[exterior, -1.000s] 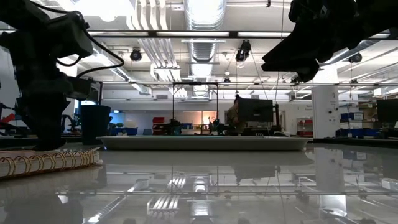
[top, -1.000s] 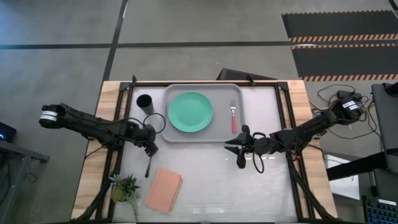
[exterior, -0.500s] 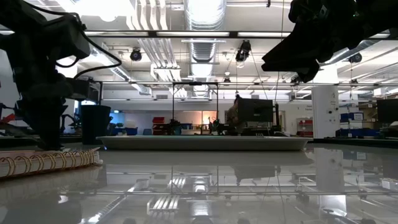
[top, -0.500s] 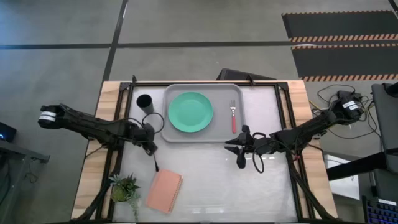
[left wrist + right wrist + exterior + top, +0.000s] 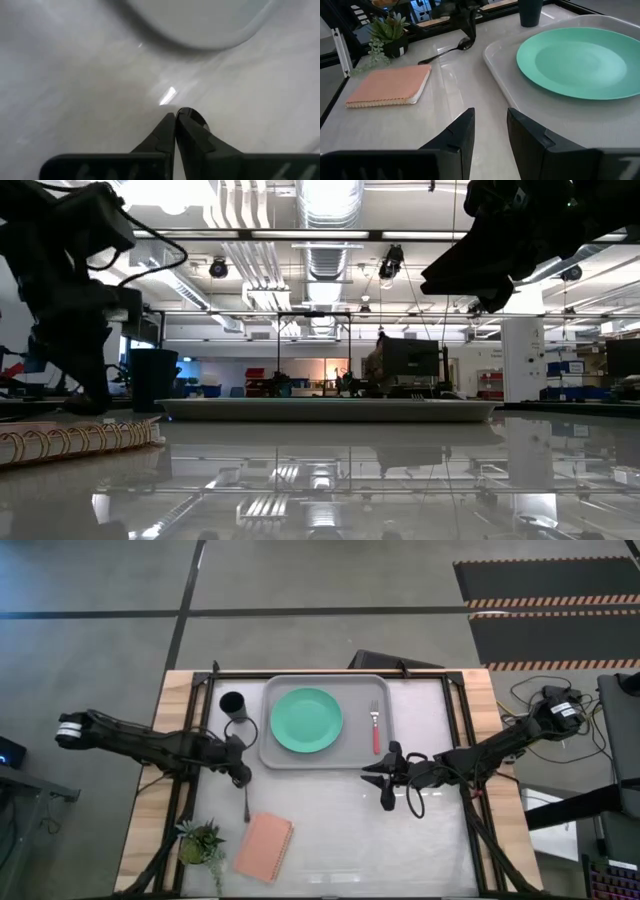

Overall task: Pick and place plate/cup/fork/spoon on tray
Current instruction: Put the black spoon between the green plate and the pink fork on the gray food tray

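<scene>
The mint-green plate point(image 5: 306, 720) and the red-handled fork point(image 5: 376, 726) lie on the light-grey tray point(image 5: 274, 756). The dark cup point(image 5: 232, 703) stands on the table left of the tray. The black spoon point(image 5: 246, 803) lies just off the tray's near left corner, its handle pointing toward the near edge. My left gripper point(image 5: 242, 778) is shut on the spoon's far end. Right of centre, near the tray's near edge, my right gripper point(image 5: 385, 783) stands open and holds nothing. My left gripper pinches the spoon's bowl end point(image 5: 194, 119) between its two fingertips, the oval bowl showing just past them. The fingers point(image 5: 468, 31) come down from above. The handle point(image 5: 431, 58) stretches away from the gripper and rests on the table.
A salmon-pink spiral notebook point(image 5: 264, 846) and a small potted plant point(image 5: 201, 840) sit at the near left, close to the spoon's handle. The table's near middle and right are bare.
My left gripper has shut on the spoon's bowl end and risen a little. The spoon has turned slightly, its handle now pointing straighter toward the near edge.
</scene>
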